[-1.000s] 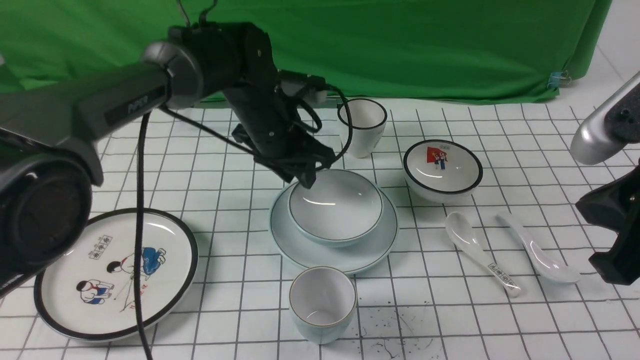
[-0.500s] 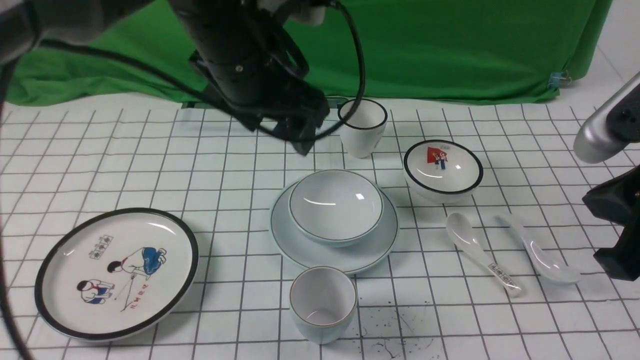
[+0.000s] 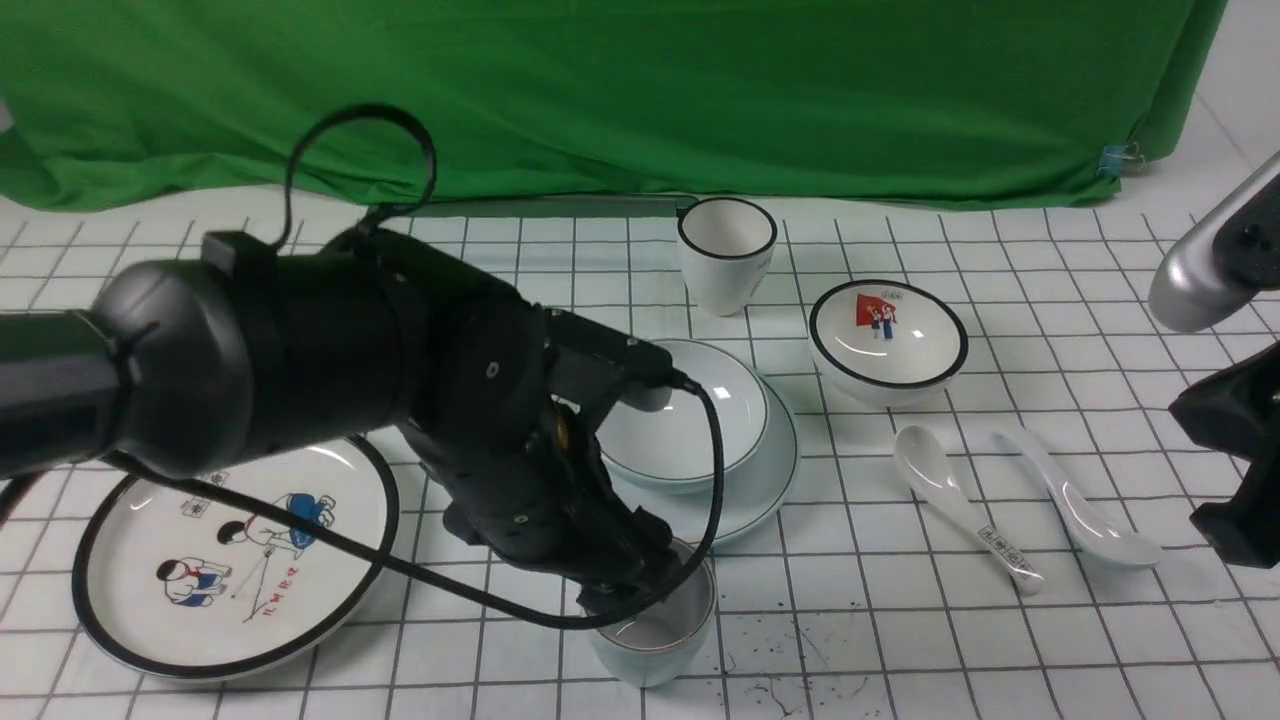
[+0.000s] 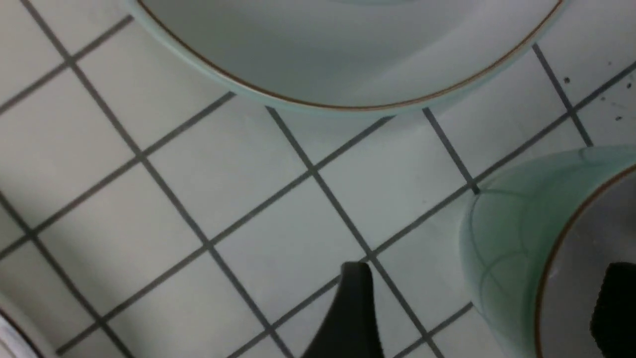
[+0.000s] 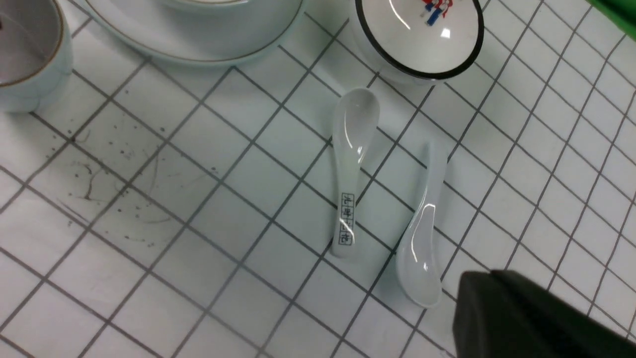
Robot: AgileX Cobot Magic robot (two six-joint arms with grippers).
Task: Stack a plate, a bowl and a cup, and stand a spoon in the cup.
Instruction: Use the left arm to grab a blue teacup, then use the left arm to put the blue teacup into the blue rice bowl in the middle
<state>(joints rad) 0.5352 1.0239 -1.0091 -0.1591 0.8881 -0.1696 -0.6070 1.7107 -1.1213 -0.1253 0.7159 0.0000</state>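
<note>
"Short pale blue-green ceramic cup [image 3: 655, 660]: where is it?"
"On the gridded white cloth [image 3: 900, 640], just this side of the pale blue-green round plate [image 3: 770, 480]. My left claw [image 4: 486, 271] is released, fingers [image 4: 353, 308] astride its wall. I cannot tell for the right claw [image 3: 1230, 470]."

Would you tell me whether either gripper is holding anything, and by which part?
Nothing yet: the left gripper has its fingers open astride the cup wall; the right gripper holds nothing visible.

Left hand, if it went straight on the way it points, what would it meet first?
Probably the cup: the left hand straddles its wall, so the inner finger likely reaches the cup's floor first.
</note>
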